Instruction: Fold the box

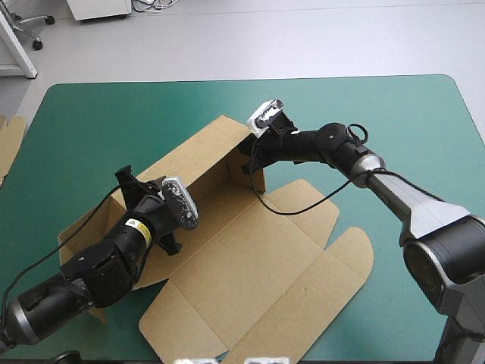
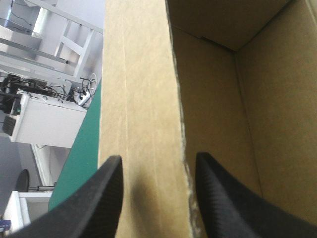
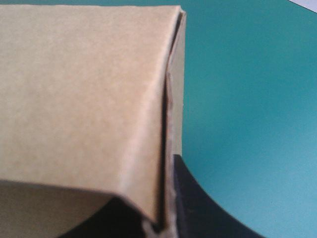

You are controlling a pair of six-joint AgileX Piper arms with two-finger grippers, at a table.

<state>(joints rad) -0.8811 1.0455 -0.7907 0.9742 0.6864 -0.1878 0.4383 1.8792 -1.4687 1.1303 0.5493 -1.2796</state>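
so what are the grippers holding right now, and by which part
Only the right gripper holds the box, by its raised wall: the left gripper is open around the wall near one end, the right gripper grips it at the other corner.

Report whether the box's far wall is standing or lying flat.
Standing. The brown cardboard box has its far wall upright, pinched by the right gripper; its near flaps lie flat.

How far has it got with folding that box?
Early to midway. One long wall of the box stands upright. The left gripper is open around that wall, the right gripper pinches its far corner. The near panels and flaps lie flat on the table, not yet raised.
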